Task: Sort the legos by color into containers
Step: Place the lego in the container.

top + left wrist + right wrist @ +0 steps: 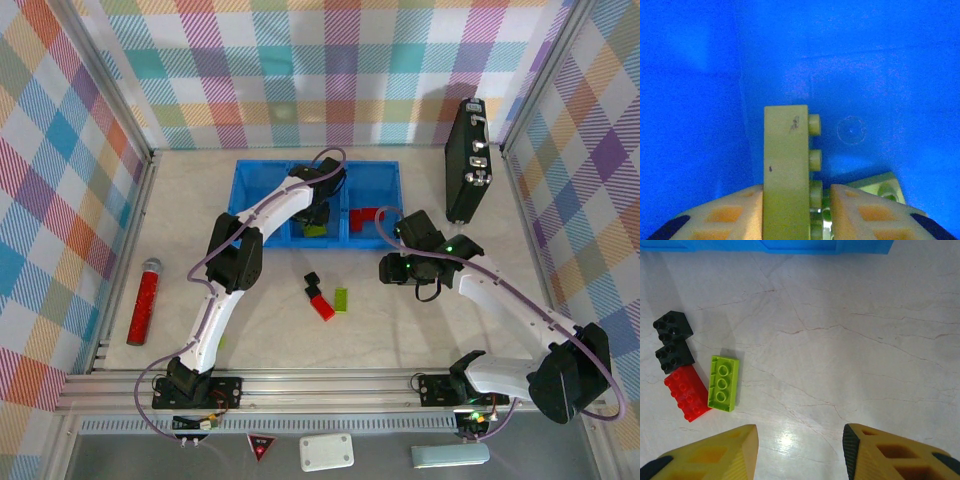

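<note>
Near the middle of the tabletop (pixel 865 340), a little toward its near edge, four loose bricks lie close-packed: a black brick (pixel 673 326), a second black brick (pixel 674 355) just nearer, a red brick (pixel 686 392) and a green brick (pixel 723 382) beside the red one. Just to the right of this cluster hovers the right gripper (pixel 800 432), its jaws moderately apart with nothing between them. From its wrist the cluster lies ahead and to the left of the fingers. The green brick's long axis points nearly straight away, across the line on which the jaws close, so a grasp over its short width would probably need little more than a leftward shift and a descent. Of the two arms, the right is judged the nearer to the cluster.

Farther back, toward the far edge, stands the blue tray (pixel 262 190). The left gripper (pixel 796 187) sits inside its middle compartment with a second green brick (pixel 785 160) lying on its long side between the pads, studs toward the right pad. Whether the pads clamp it or merely flank it cannot be told. A third green brick (pixel 880 184) lies on the floor beneath, and red pieces (pixel 365 213) rest in the right compartment.
</note>
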Tool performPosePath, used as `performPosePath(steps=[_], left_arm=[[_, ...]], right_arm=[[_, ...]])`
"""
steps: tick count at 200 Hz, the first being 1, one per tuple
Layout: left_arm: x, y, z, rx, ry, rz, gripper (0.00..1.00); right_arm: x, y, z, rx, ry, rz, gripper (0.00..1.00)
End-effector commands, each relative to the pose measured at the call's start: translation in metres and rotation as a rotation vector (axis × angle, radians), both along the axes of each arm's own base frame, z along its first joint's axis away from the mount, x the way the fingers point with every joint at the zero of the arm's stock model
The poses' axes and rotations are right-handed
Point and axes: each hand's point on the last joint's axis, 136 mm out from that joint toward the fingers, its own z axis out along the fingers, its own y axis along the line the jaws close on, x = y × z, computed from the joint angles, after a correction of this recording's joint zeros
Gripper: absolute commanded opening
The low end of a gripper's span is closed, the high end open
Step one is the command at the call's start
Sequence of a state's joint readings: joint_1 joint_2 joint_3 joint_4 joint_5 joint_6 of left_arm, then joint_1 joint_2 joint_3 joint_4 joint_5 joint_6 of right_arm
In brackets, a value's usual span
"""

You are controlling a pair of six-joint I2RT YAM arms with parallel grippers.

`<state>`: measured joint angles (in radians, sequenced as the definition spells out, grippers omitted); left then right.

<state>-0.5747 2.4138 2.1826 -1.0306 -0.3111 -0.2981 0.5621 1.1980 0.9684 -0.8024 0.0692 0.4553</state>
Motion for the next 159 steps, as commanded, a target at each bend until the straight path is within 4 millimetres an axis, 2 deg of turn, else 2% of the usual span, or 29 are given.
performPosePath(steps=[1, 45, 108, 127, 159], left_arm=[[-0.002, 0.007, 0.048, 0.013, -0.065, -0.001, 0.37], [0.004, 0.003, 0.045, 0.014, -0.064, -0.019, 0.27], [0.017, -0.002, 0.034, -0.011, -0.055, -0.029, 0.26], [0.015, -0.007, 0.048, -0.047, -0.068, -0.040, 0.26], [0.005, -0.010, 0.092, -0.109, -0.124, -0.066, 0.26]], right_arm=[[0.002, 0.002, 0.013, 0.025, -0.032, 0.016, 0.50], [0.003, 0.002, 0.020, 0.029, -0.039, 0.014, 0.50], [-0.005, -0.006, 0.030, 0.025, -0.054, 0.000, 0.50], [-0.007, -0.006, 0.030, 0.033, -0.051, -0.005, 0.50], [-0.008, 0.002, 0.025, 0.062, -0.013, -0.001, 0.50]])
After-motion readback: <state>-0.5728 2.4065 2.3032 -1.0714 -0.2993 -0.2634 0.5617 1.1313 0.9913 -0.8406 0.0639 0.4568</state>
